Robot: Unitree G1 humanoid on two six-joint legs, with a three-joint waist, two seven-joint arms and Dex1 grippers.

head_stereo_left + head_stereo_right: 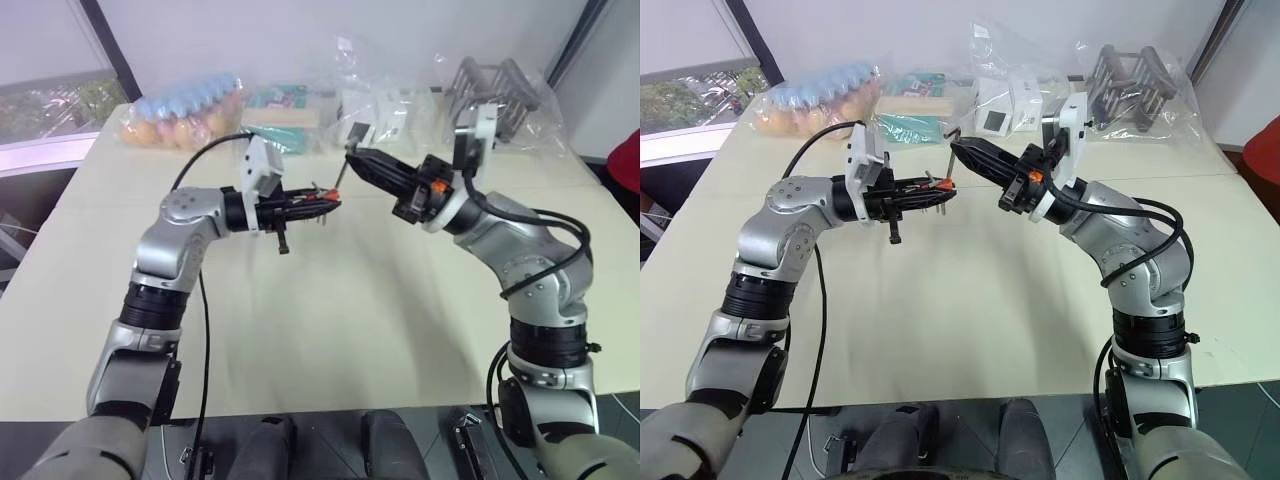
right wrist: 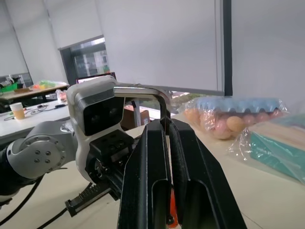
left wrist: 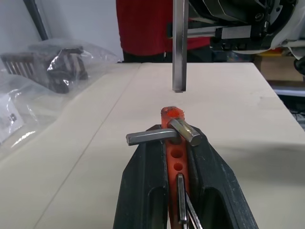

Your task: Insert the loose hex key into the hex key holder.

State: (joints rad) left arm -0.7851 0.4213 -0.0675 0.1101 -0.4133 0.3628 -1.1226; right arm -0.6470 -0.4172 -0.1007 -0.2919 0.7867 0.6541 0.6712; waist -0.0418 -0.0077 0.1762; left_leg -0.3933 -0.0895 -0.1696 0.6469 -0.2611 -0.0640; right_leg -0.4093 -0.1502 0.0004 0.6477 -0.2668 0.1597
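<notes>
Near the centre of the head views, above the pale table [image 1: 330, 330], the 2 grippers meet tip to tip. The left gripper [image 1: 325, 203] reaches in from the left of the frame, its 2 black fingers clenched on the hex key holder [image 3: 174, 143], a red-orange block that shows at the lower centre of the left wrist view with round holes along its face and several grey keys jutting from it. The right gripper [image 1: 352, 157] comes in from the right and is closed on the loose hex key [image 3: 179, 45], pinching it near the bend; in the right wrist view the key's short bent end lies across the top of the fingers [image 2: 152, 157]. In the left wrist view the key's long shaft hangs down from the top edge at the centre, its tip just above the holder's far end, not touching it. Along the table's far edge at the top of the head views lie clear bags: 1 of eggs [image 1: 185, 118] at upper left, 1 holding a grey rack [image 1: 500, 95] at upper right.
</notes>
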